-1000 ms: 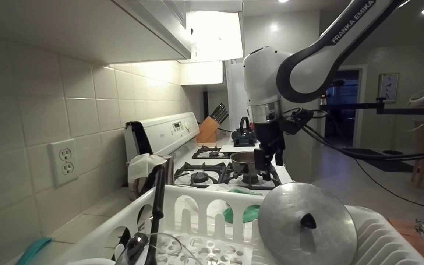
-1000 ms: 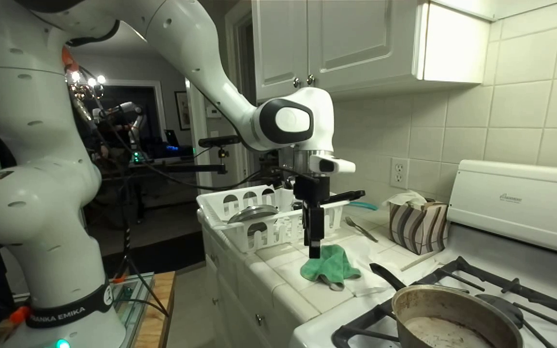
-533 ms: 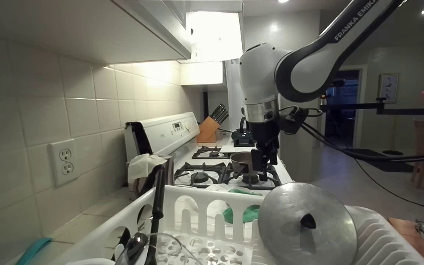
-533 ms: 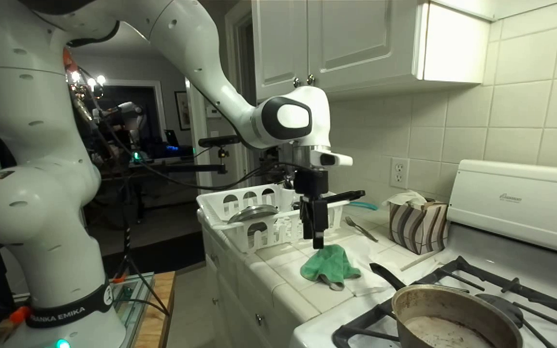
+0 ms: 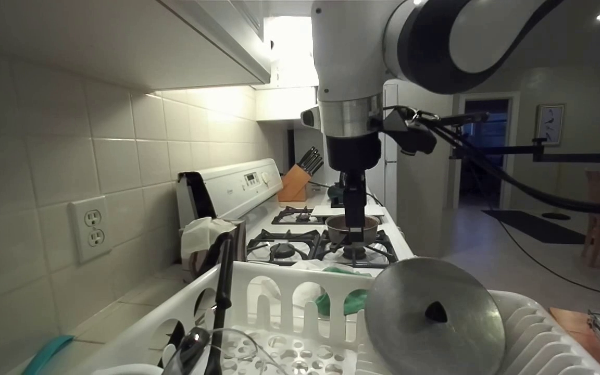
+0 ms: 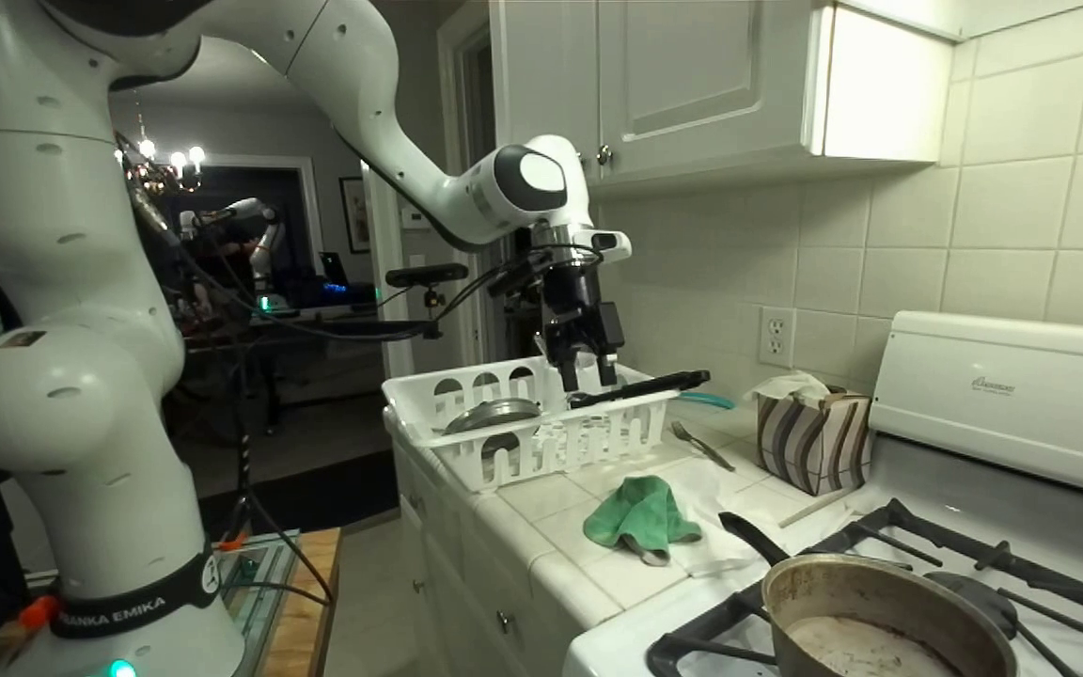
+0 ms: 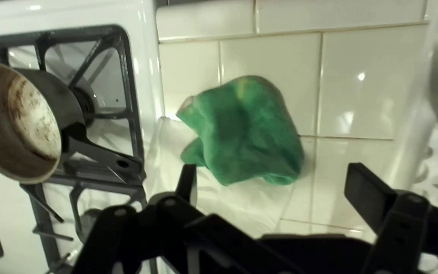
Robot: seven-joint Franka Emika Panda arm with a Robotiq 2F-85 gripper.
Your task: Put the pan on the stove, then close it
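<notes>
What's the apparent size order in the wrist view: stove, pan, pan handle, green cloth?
1. Stove
2. Pan and green cloth: too alike to rank, since the pan is partly out of frame
3. Pan handle

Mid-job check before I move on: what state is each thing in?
gripper: open, nothing held
stove: no flame visible
pan: on the stove, uncovered
lid: tilted in the dish rack
green cloth: crumpled on the counter
tissue box: open, tissue sticking out
upper cabinet doors: shut
</notes>
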